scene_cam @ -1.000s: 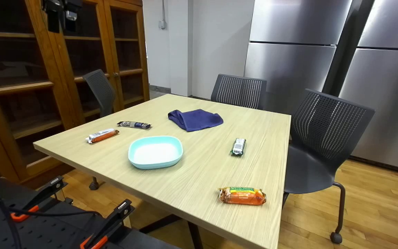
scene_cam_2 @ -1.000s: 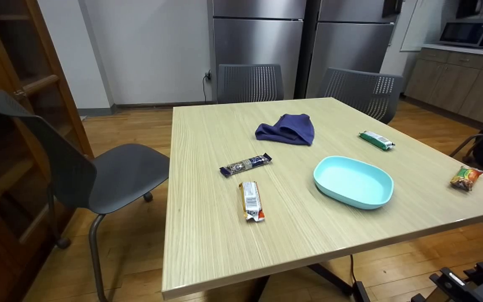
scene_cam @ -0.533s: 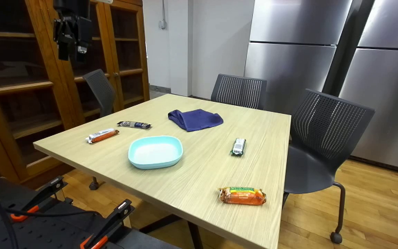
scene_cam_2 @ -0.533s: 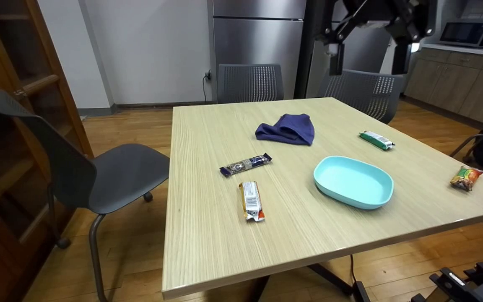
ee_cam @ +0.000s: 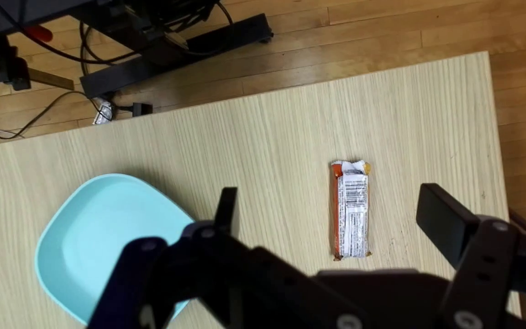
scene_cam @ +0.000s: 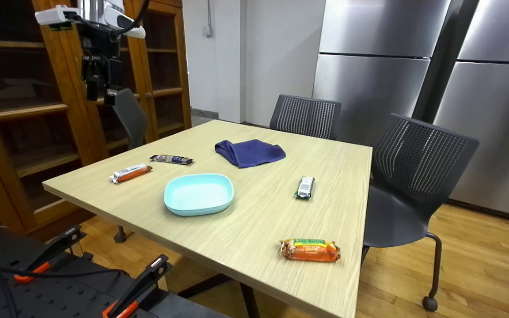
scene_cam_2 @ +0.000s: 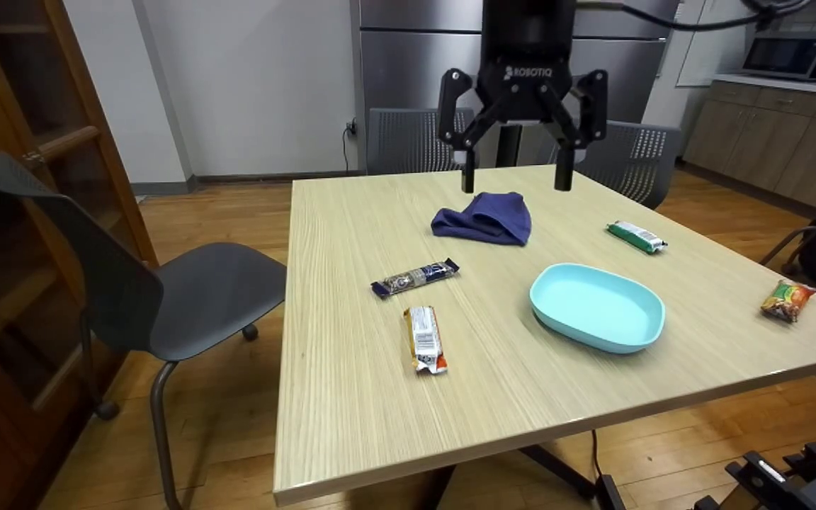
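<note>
My black gripper is open and empty, high above the table; it shows in both exterior views and in the wrist view. In the wrist view an orange and white wrapped bar lies flat on the table between and below the fingers. The same bar shows in both exterior views. A dark blue bar lies beside it. A light turquoise dish stands near the table's edge; in the wrist view a finger partly covers it.
A crumpled purple cloth lies on the table. A green and white bar and an orange packet lie toward another side. Dark chairs stand around the table. A wooden cabinet stands behind.
The arm has come into view and moved down and over the table, toward the side with the orange and white bar. The gripper stays open. The things on the table have not moved.
</note>
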Robot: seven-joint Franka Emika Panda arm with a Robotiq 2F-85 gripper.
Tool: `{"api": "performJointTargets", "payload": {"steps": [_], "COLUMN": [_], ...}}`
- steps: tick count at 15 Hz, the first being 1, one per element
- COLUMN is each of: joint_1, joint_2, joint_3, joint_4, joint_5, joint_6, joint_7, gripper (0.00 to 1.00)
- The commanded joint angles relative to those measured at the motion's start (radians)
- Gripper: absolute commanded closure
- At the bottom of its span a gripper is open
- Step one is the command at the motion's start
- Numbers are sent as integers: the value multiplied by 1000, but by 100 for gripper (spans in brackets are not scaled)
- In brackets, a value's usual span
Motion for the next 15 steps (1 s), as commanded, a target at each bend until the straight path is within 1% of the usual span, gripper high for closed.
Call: {"api": "performJointTargets", "payload": {"steps": [1,2,5,9,10,15], "joint_1": [39,34,48,48,55,77], "joint_2": [124,59,115,120,128,250], "joint_3": [-6,-16,-19,-20,-22,-39], "joint_4": [132,43,93,104,101,130], "joint_5": [-28,-10,-9,-9,-26,-47], "joint_6": [-84,-7,-36,-44,-27,76], "joint_7": [61,26,29,29,61,60], "gripper": [0,0,0,0,0,0]}}
